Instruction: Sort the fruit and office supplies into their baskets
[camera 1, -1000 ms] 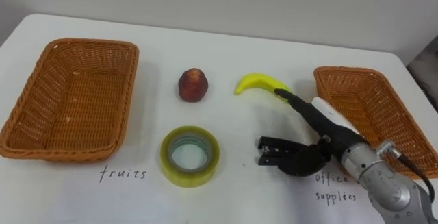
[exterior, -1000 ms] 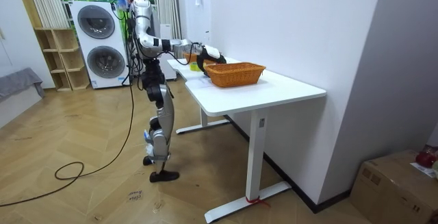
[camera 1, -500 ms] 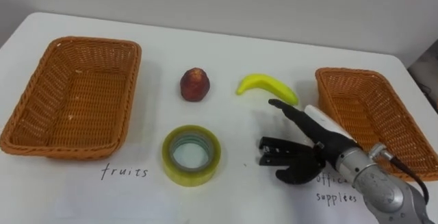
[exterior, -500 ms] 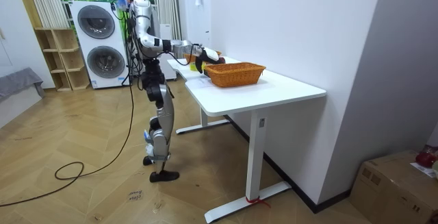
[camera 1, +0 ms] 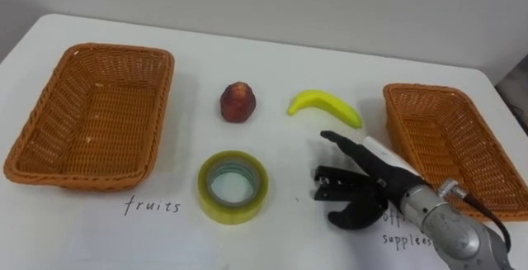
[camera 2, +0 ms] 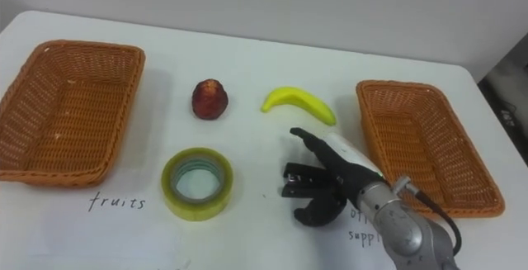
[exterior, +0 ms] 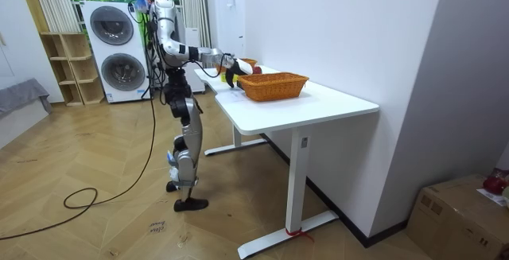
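Note:
A red apple (camera 1: 237,103) and a yellow banana (camera 1: 324,106) lie mid-table. In front of them are a roll of yellowish tape (camera 1: 233,187) and a small black office item (camera 1: 328,183), perhaps a stapler. My right hand (camera 1: 375,186) reaches in from the lower right and hovers over the black item's right end. It is open, with a finger stretched out beyond the item and the thumb curved on its near side. The empty basket marked fruits (camera 1: 49,158) stands at the left. The empty office-supplies basket (camera 1: 487,200) stands at the right.
Handwritten labels sit on the white table (camera 1: 280,245) in front of each basket. In the room view I stand at the table's long side with my right arm out over it, the near basket (exterior: 274,85) beside the hand. Washing machines stand behind me.
My right hand has drawn back from beside the banana towards me, and now brackets the black item. Fruit, tape and baskets have stayed put; the camera has shifted slightly.

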{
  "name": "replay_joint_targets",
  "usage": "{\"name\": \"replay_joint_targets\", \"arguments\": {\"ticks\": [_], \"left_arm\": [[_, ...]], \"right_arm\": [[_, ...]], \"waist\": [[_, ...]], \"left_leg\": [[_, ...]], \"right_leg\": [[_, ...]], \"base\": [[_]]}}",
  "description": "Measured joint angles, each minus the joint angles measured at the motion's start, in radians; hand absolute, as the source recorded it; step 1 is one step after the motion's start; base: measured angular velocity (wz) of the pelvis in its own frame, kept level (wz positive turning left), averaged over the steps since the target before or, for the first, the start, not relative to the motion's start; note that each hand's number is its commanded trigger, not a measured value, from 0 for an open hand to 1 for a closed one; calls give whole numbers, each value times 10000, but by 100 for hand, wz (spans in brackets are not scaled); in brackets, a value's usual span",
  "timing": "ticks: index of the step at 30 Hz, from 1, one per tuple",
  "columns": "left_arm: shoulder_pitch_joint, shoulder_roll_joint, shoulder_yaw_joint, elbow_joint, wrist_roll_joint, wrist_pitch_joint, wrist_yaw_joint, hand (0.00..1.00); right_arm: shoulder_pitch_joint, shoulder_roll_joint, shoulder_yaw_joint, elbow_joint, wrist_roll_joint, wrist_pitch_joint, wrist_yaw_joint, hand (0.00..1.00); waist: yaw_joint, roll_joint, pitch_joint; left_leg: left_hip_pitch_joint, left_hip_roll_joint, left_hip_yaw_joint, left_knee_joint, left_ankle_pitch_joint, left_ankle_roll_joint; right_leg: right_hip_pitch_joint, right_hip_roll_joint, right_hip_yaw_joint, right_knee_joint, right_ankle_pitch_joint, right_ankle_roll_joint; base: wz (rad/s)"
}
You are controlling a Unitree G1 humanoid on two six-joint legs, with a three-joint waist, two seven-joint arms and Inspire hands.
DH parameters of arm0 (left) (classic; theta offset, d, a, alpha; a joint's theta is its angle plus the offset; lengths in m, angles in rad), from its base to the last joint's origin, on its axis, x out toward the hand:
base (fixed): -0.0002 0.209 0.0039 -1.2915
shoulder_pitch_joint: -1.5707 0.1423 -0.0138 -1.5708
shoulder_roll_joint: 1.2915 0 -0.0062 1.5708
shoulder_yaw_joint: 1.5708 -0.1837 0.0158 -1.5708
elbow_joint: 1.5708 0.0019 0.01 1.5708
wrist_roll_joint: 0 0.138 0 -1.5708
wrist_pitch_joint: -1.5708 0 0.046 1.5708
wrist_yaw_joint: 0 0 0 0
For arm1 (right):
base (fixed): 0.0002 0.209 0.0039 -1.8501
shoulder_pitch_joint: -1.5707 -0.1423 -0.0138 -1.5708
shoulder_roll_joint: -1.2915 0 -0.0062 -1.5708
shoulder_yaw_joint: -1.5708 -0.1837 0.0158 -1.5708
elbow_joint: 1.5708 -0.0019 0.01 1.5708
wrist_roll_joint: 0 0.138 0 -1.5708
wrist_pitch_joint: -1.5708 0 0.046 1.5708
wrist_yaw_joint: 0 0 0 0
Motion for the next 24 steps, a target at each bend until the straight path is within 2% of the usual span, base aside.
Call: {"name": "replay_joint_targets", "arguments": {"ticks": [6,8,14,24], "left_arm": [[106,0,26,22,8,187,-80,0],[92,-11,46,35,21,349,-81,0],[86,-53,60,20,20,641,-81,0],[40,-87,62,11,23,751,-81,0]], "right_arm": [[-9,0,-100,433,-223,188,260,0],[-9,16,-136,522,-223,366,308,0],[-16,29,-148,600,-223,411,326,0],[-20,200,-328,703,-259,466,503,0]], "waist": [[12,-42,6],[37,-55,10],[64,-47,5],[39,-11,-16]], "left_leg": [[146,-7,0,8,0,1],[146,-12,1,2,0,1],[139,-10,0,0,-1,1],[144,-13,-84,57,-1,1]], "right_leg": [[146,-3,-19,-13,0,0],[143,2,3,-17,0,0],[138,41,-18,-14,13,-10],[187,42,-121,1,36,-11]], "base": [[0],[0],[0],[2]]}}
